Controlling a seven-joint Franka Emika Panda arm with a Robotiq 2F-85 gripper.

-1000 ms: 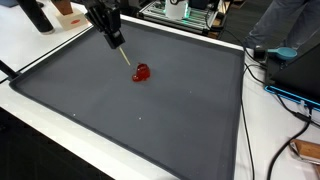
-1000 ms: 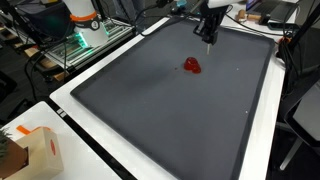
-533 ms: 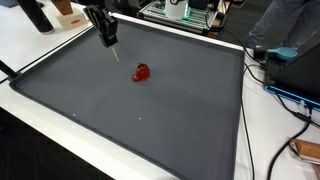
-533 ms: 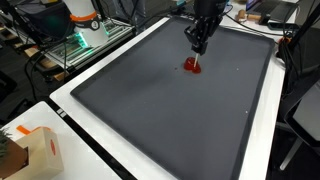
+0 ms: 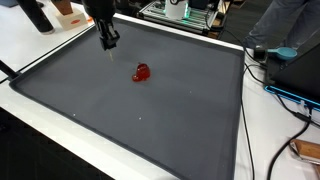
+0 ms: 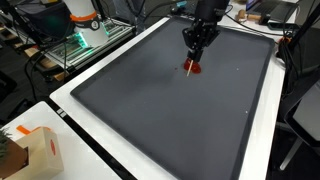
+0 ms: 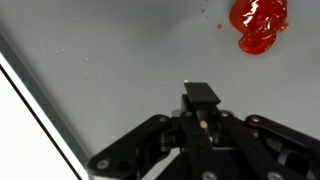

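Note:
A glossy red blob (image 5: pixel 142 72) lies on the dark grey mat (image 5: pixel 150 120); the wrist view shows the blob (image 7: pixel 258 22) at the top right. My gripper (image 5: pixel 108 40) hangs above the mat to the left of the blob, apart from it. It is shut on a thin stick-like tool (image 5: pixel 111 50) that points down at the mat. From the opposite side, the gripper (image 6: pixel 197 50) stands in front of the blob (image 6: pixel 193 70) and partly hides it. In the wrist view the gripper (image 7: pixel 200 120) is closed on the tool.
The mat lies on a white table (image 5: pixel 45 50) with a raised rim. A cardboard box (image 6: pixel 30 150) sits at one corner. Cables (image 5: pixel 285 95) run along one side, and lab equipment (image 6: pixel 85 25) stands beyond the edge. A dark bottle stands near the gripper's corner.
The gripper has pulled the tool back from the red blob and come lower, moving toward the mat's far corner. The blob has stayed in place.

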